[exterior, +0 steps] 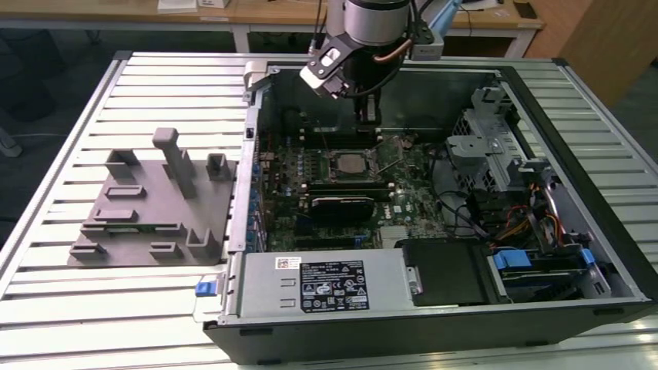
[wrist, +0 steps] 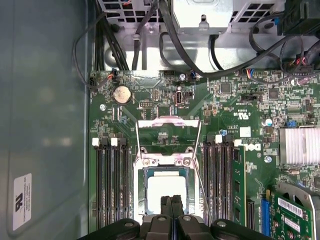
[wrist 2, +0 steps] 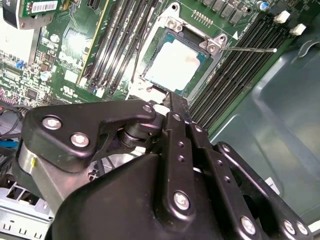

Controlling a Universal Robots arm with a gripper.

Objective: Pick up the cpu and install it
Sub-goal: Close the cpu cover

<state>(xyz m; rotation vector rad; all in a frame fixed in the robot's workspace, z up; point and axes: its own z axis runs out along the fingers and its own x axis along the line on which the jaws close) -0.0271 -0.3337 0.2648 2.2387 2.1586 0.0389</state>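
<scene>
Seemingly closing out the install, hovering inside the case [exterior: 411, 339], over the board [wrist: 235, 110] and its socket [wrist: 165, 161], frame [wrist: 167, 121] flipped open, not yet latched, with the cpu [wrist: 165, 192] lying flat inside, gripper [wrist: 171, 199] pinched closed on nothing.

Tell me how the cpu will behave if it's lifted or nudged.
The cpu looks thin, flat and square, so probably stiff and light, with no tendency to roll. Its silvery top looks smooth, so likely slippery for the tool. It lies inside the socket frame, so a sideways push would probably jam it, not slide it.
</scene>
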